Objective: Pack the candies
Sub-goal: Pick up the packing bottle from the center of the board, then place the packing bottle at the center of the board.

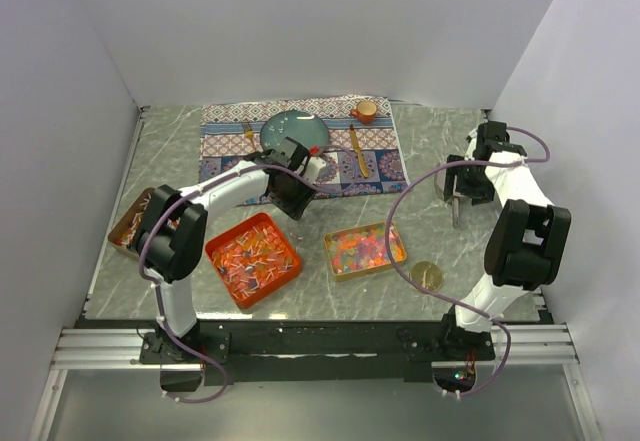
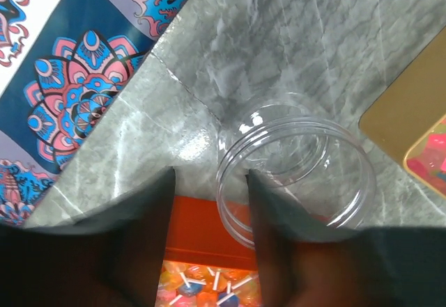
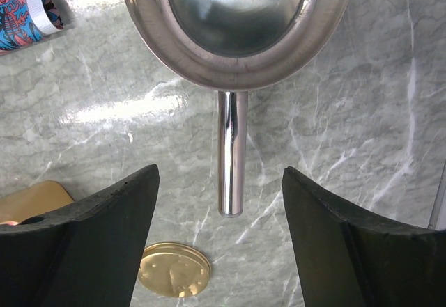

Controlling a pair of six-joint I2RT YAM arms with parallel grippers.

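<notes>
The grey table point(image 1: 430, 161) carries everything, and I take the orange tray point(image 1: 235, 230) near its front as my mark. Beyond that tray, toward the back wall, lies a patterned mat point(image 1: 380, 151). A metal tray point(image 1: 331, 258) sits just right of the orange tray, and a third tray point(image 1: 118, 233) lies to its left, partly hidden by my left arm.

My left gripper point(image 2: 209, 209) hangs just past the orange tray's far edge, jaws partly apart and gripping nothing. A clear jar point(image 2: 300, 175) stands at that same far edge. Its rim shows in the gap between my fingers, and I cannot tell whether a finger touches it.

My right gripper point(image 3: 219, 202) is well right of the orange tray, beyond the metal tray. Its jaws are spread wide over the handle of a scoop point(image 3: 237, 28) that lies on the table. A gold lid point(image 1: 427, 275) lies right of the orange tray, past the metal tray.

The candies point(image 1: 255, 259) fill the orange tray, just on the near side of my left fingers and well apart from my right gripper. More lie in the other two trays.
</notes>
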